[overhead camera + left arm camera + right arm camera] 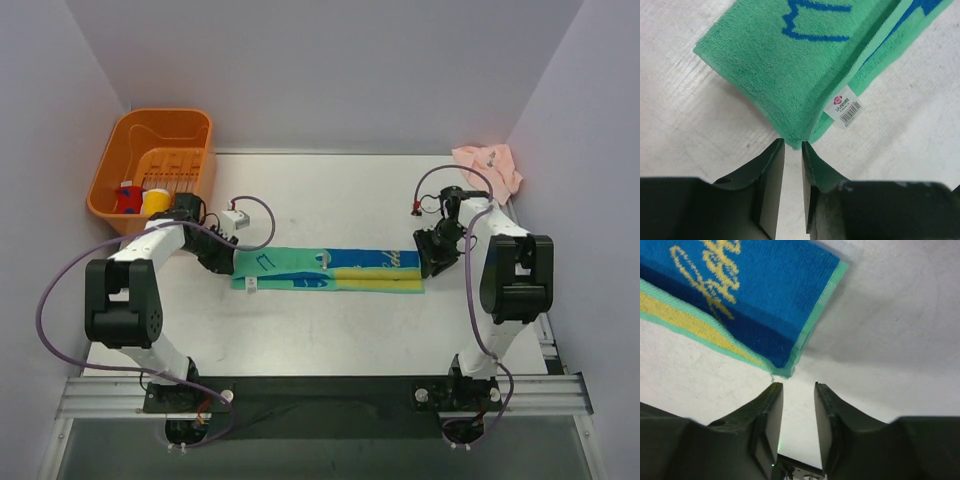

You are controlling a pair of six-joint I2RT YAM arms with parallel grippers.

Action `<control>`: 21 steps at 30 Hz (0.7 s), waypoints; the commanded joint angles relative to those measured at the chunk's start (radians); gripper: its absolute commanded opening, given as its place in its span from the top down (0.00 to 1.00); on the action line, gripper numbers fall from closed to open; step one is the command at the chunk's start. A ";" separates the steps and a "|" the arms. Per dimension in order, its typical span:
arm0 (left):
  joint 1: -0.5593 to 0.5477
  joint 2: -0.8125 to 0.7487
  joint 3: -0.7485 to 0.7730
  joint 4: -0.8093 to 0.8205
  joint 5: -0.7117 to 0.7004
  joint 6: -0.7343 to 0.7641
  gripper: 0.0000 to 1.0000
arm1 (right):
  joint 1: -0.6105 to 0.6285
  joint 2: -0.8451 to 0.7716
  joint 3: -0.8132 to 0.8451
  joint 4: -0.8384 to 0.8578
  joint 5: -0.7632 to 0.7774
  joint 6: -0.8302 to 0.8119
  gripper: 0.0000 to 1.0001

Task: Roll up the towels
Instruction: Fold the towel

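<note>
Squareness seems key: left gripper (792, 144) and right gripper (798, 385), fingers slightly parted, pinching nothing, sit just off opposite ends of the green-and-blue towel (328, 270), so grip one end evenly.

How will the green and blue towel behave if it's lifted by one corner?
Probably floppy: the towel lies flat in folded layers, so a lifted corner would likely drape and the fold may open. Its fuzzy weave suggests it is light and grippy rather than slippery. Pushed, it would likely bunch up instead of sliding whole.
</note>
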 commanded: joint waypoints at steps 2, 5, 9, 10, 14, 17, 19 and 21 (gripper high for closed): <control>-0.002 -0.076 -0.014 -0.059 0.048 0.142 0.67 | -0.004 -0.102 0.013 -0.092 -0.043 -0.020 0.63; -0.002 -0.092 -0.010 -0.071 0.050 0.162 0.62 | -0.004 -0.102 0.063 -0.098 -0.076 0.041 0.58; -0.014 -0.069 0.025 -0.058 0.063 0.096 0.55 | 0.004 -0.042 0.155 -0.097 -0.090 0.112 0.60; -0.030 -0.061 0.038 -0.050 0.060 0.082 0.55 | 0.013 -0.013 0.165 -0.094 -0.090 0.123 0.62; -0.070 -0.032 0.042 0.020 -0.013 -0.002 0.54 | 0.056 0.056 0.203 -0.077 -0.065 0.167 0.67; -0.099 0.002 0.053 0.045 -0.056 -0.045 0.54 | 0.092 0.090 0.192 -0.078 -0.030 0.166 0.70; -0.108 0.009 0.053 0.048 -0.071 -0.064 0.54 | 0.102 0.085 0.168 -0.080 -0.004 0.144 0.72; -0.116 0.014 0.039 0.051 -0.082 -0.070 0.54 | 0.110 0.078 0.125 -0.078 0.019 0.129 0.72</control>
